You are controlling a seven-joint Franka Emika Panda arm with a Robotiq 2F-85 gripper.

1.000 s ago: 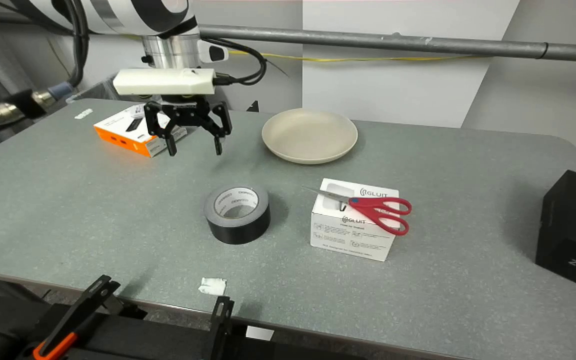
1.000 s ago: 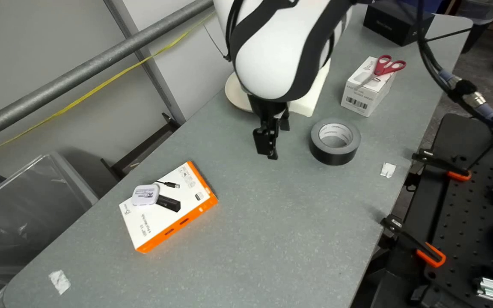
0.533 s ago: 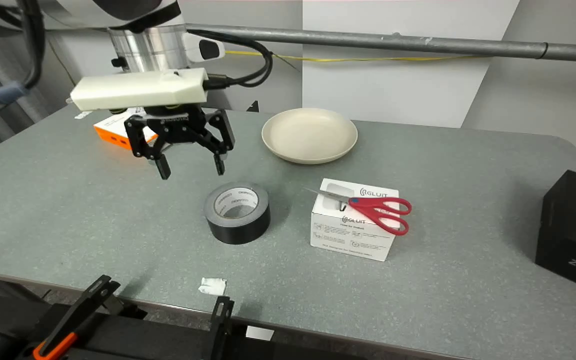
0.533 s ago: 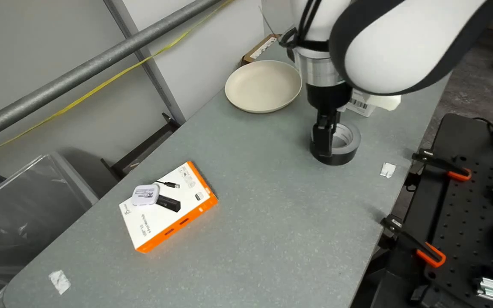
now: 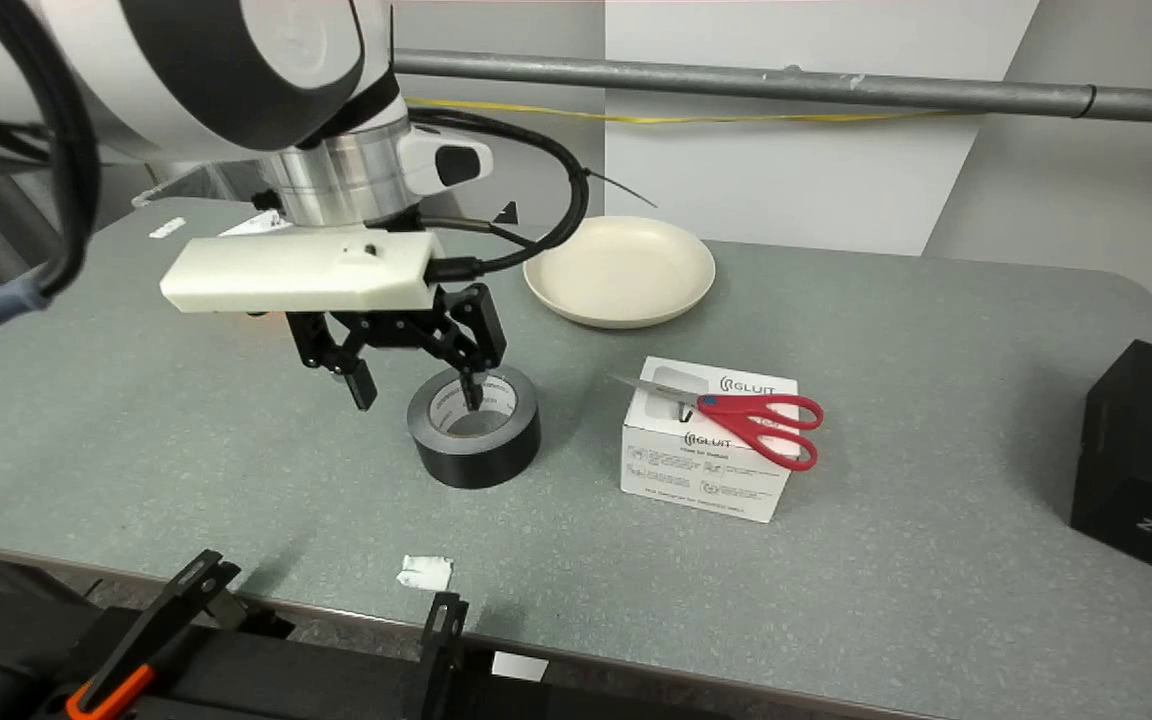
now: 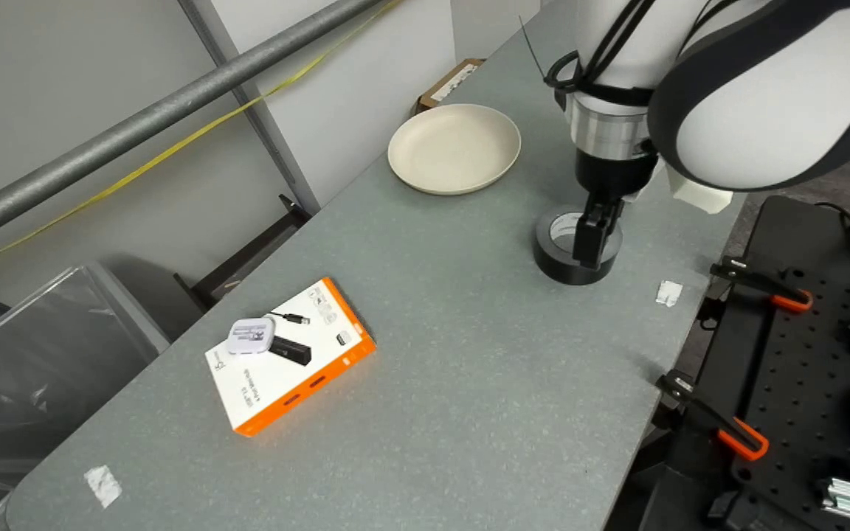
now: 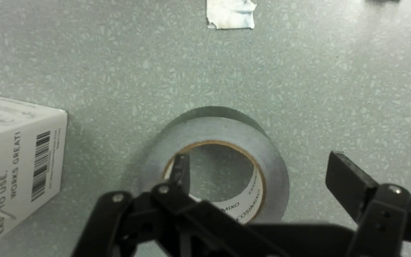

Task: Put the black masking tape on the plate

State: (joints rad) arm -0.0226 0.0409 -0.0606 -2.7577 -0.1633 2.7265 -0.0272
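The black masking tape (image 5: 477, 466) lies flat on the grey table, its open core facing up. It also shows in the wrist view (image 7: 223, 129) and in an exterior view (image 6: 567, 270), partly behind a finger. My gripper (image 5: 419, 398) is open and empty, low over the roll. In the wrist view the gripper (image 7: 259, 162) has one finger over or in the ring's hole and the other outside the roll, with the ring's wall between them. Finger depth and contact are unclear. The cream plate (image 5: 621, 272) rests empty behind the tape; it also shows in an exterior view (image 6: 454, 149).
A white box (image 5: 704, 466) with red scissors (image 5: 758, 415) on top stands beside the tape. A black box (image 5: 1146, 460) is at the table's far end. An orange-white box (image 6: 288, 361) lies flat on the table. Clamps (image 6: 742, 435) grip the table edge.
My gripper has moved across to the tape, from behind it, bringing one finger over the ring's hole. It stays open. The tape and plate have not moved.
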